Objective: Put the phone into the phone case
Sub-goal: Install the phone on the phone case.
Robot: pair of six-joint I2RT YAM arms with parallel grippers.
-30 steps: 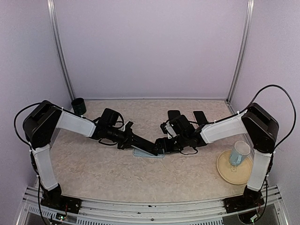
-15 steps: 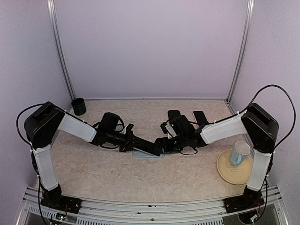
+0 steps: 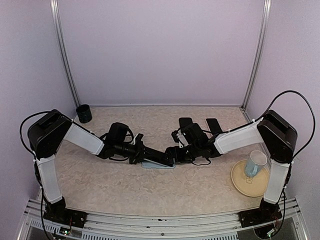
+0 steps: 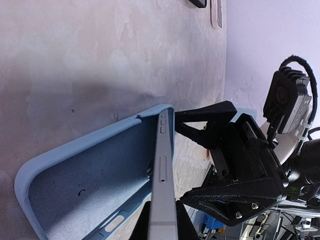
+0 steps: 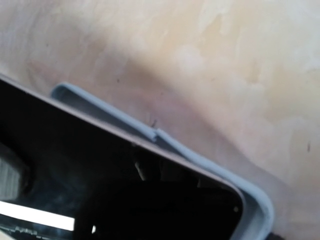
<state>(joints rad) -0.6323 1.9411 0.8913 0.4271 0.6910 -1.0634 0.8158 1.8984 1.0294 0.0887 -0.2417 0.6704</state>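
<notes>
A pale cup (image 3: 255, 163) lies on a tan plate (image 3: 243, 185); a dark cup (image 3: 84, 113) stands far left.

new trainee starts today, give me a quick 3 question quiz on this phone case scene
1. True or false: the phone lies flat and fully seated in the blue phone case.
2. Which gripper pinches the phone: A) left gripper, B) right gripper, C) neither?
3. What stands on the plate at the right?

Key:
1. False; it slants lengthwise, its right end down in the case and its left end held raised.
2. A; the right gripper stands open at the case's end.
3. A light blue mug.
</notes>
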